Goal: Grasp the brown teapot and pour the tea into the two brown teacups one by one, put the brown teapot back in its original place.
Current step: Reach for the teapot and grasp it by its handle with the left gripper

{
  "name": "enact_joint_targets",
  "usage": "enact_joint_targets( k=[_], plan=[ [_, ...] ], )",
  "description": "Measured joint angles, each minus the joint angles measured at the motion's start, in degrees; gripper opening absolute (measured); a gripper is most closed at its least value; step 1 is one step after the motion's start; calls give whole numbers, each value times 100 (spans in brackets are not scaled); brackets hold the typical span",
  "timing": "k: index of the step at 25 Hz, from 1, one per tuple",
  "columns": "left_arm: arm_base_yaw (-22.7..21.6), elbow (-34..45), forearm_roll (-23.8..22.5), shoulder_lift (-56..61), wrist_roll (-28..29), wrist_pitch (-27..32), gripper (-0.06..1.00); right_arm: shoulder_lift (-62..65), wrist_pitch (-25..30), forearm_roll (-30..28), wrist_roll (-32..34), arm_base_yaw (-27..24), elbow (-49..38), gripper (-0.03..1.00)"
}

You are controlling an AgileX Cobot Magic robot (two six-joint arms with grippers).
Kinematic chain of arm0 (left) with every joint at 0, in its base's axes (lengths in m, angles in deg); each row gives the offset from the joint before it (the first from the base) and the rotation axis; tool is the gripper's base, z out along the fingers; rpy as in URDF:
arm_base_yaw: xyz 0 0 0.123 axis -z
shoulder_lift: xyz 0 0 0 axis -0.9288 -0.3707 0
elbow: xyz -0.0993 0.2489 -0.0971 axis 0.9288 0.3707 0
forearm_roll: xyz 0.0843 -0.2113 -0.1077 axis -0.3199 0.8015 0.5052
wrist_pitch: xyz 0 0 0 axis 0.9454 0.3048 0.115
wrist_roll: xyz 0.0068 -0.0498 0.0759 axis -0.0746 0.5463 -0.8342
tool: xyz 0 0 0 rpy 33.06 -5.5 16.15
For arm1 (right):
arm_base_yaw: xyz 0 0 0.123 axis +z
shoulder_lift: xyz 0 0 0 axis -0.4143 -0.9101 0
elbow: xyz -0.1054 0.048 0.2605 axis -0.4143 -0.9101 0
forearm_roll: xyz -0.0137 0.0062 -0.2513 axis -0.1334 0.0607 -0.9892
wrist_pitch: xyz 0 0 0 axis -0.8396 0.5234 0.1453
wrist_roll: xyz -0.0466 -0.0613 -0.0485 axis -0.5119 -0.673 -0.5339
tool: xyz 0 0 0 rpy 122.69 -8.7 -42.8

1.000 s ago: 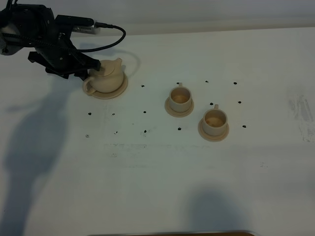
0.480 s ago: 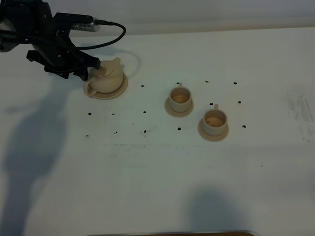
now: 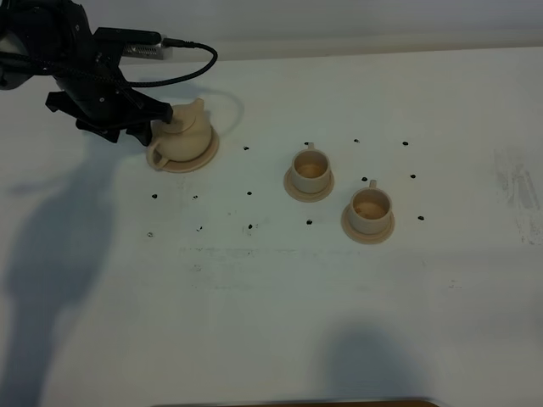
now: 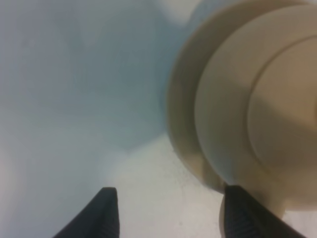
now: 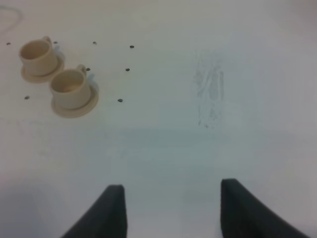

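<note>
The brown teapot stands upright on its wide saucer, the original place, at the table's far left. My left gripper is open and empty, close against the teapot's left side. In the left wrist view the teapot and the saucer's rim fill one side, and one fingertip sits by the pot's edge. The two brown teacups stand on their saucers in the middle, with tea-coloured insides. My right gripper is open and empty above bare table, with both cups far from it.
Small black dots mark the white table around the teapot and cups. A black cable loops from the left arm behind the teapot. A scuffed patch lies at the far right.
My left arm has shifted slightly to the left and back beside the teapot. The teapot stays on its saucer. The cups have not moved.
</note>
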Motion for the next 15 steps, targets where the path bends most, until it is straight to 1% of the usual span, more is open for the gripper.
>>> enact_joint_targets(
  k=[5,9,13,15],
  plan=[
    [0,0,129,4,-146,91,46,0,0,0,0,0,0,44],
    [0,0,157,69,-517,140,46,0,0,0,0,0,0,44],
    [0,4,169,329,-962,-101,46,0,0,0,0,0,0,44],
    [29,4,194,483,-1083,-168,46,0,0,0,0,0,0,44]
  ],
)
